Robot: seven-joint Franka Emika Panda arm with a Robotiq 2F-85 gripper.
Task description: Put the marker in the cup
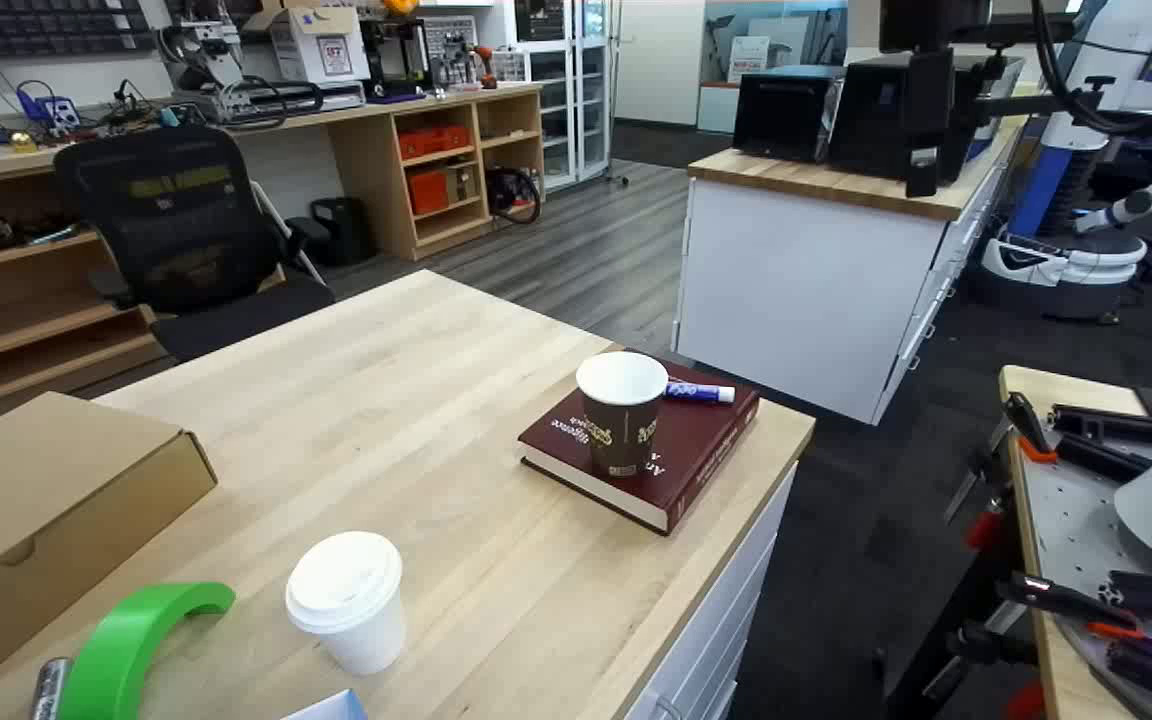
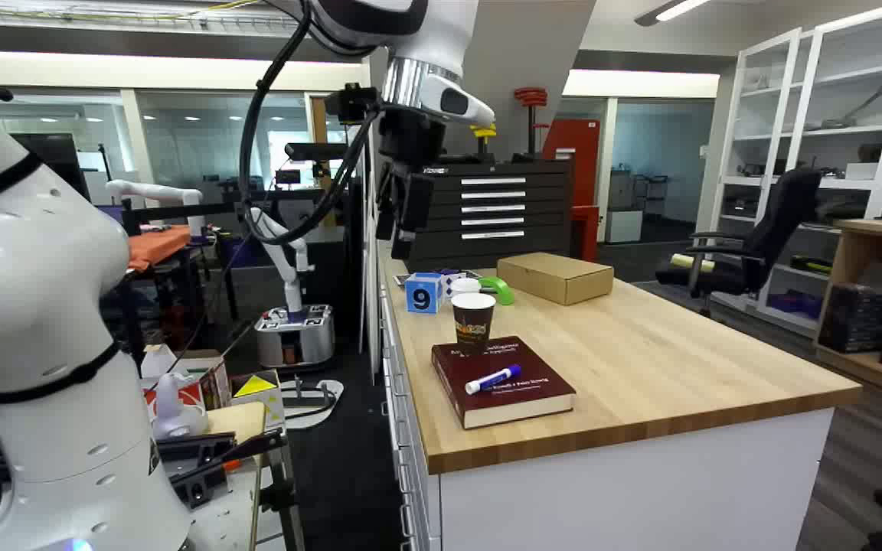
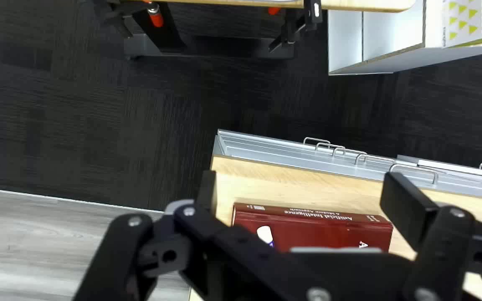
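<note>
The marker, white-capped with a blue-purple body, lies on top of a dark red book in both exterior views [image 1: 701, 391] [image 2: 493, 379]. In the wrist view only its white end [image 3: 265, 234] shows; my gripper hides the rest. The cup, brown outside with a pale rim, stands upright on the same book beside the marker in both exterior views [image 1: 624, 430] [image 2: 473, 323]. The cup is hidden in the wrist view. My gripper [image 2: 395, 233] hangs high above the table's drawer-side edge, apart from both things. In the wrist view its fingers [image 3: 297, 190] are wide apart with nothing between them.
The dark red book [image 1: 691, 470] lies near a corner of the wooden table [image 1: 456, 400]. A white lidded paper cup [image 1: 348, 600], a green curved piece [image 1: 126, 650], a cardboard box [image 1: 56, 500] and a blue number cube [image 2: 423, 294] stand farther along the table.
</note>
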